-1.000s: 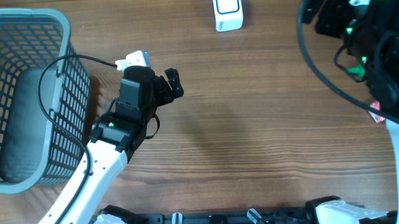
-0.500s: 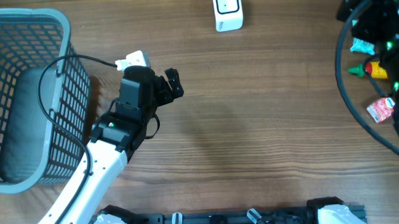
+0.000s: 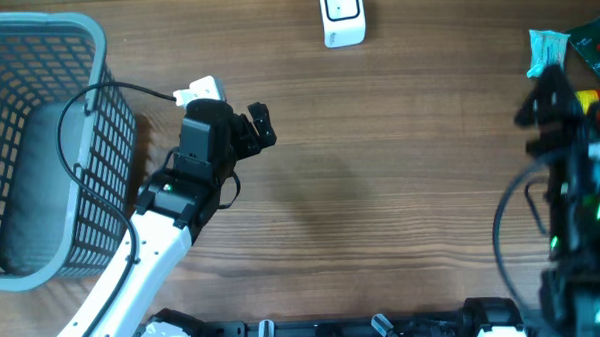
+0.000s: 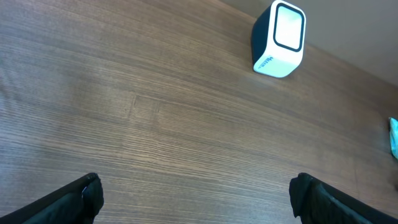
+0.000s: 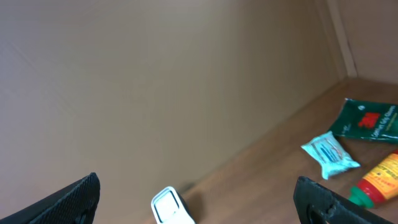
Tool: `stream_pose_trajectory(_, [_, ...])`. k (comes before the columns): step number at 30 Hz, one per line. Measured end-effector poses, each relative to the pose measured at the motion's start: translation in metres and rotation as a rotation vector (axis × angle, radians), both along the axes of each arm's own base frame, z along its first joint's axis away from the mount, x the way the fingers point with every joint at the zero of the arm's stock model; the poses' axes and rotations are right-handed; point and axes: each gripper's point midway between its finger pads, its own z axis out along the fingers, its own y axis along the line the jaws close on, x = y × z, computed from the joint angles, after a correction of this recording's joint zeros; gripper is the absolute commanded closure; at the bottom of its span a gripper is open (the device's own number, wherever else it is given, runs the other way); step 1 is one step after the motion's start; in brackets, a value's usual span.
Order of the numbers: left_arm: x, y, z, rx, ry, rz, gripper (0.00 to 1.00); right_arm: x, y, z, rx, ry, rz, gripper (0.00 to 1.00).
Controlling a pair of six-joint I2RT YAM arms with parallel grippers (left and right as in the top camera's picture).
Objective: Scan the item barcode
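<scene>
Presently, step in hand: pre-grasp. No item has been taken up, so judged barely begun.

1. Basket [image 3: 98,55], grey mesh, far left of the table [image 3: 381,186]. Nothing lies inside; only its grey floor shows. Well apart from the work, no obstacle.
2. Left gripper [image 4: 196,198], just right of the basket. Jaws spread wide, nothing between them, bare wood beneath. It faces the scanner across open table.
3. Scanner [image 3: 342,15], white block with a dark window, standing at the far edge near the middle. It also shows low in the right wrist view [image 5: 169,205]. Nothing lies close to it.
4. Right gripper [image 5: 196,190], at the right side. Jaws wide apart and empty, raised and looking toward the far wall, not down at the goods.
5. Items for scanning, far right corner, well apart from the scanner:
 - teal packet [image 5: 329,151], nearest the scanner;
 - green packet [image 5: 367,121], just behind it;
 - yellow bottle [image 5: 379,177], red-labelled, lying on its side.

Next move, as judged: the right arm picks one item, most likely the teal packet, tips down, closes on it and carries it left with the barcode toward the scanner window.

Hindrances: the three items lie close together, so a wide jaw may nudge a neighbour. From overhead the right arm covers part of the bottle. No barcode is legible.
</scene>
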Motion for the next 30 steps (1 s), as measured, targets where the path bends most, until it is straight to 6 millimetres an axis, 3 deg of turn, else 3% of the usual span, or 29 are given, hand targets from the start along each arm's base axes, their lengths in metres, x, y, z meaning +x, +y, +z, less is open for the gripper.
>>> stream_pose_trajectory(2, [0.000,0.000,0.000,0.000,0.000,0.000,0.00,-0.009,-0.004,-0.009,0.032,-0.044,-0.016,0.00])
stream_pose_trajectory(10, [0.000,0.000,0.000,0.000,0.000,0.000,0.00,-0.031,-0.021,-0.079,0.236,-0.124,-0.103,0.01])
stream_pose_trajectory(19, [0.000,0.000,0.000,0.000,0.000,0.000,0.00,-0.030,-0.033,-0.141,0.456,-0.193,-0.148,0.00])
stream_pose_trajectory(20, [0.000,0.000,0.000,0.000,0.000,0.000,0.00,-0.030,-0.034,-0.157,0.474,-0.183,-0.159,0.00])
stream_pose_trajectory(25, [0.000,0.000,0.000,0.000,0.000,0.000,0.00,-0.031,-0.035,-0.178,0.535,-0.266,-0.143,0.00])
stream_pose_trajectory(30, [0.000,0.000,0.000,0.000,0.001,0.000,0.00,-0.028,-0.035,-0.199,0.574,-0.232,-0.155,0.00])
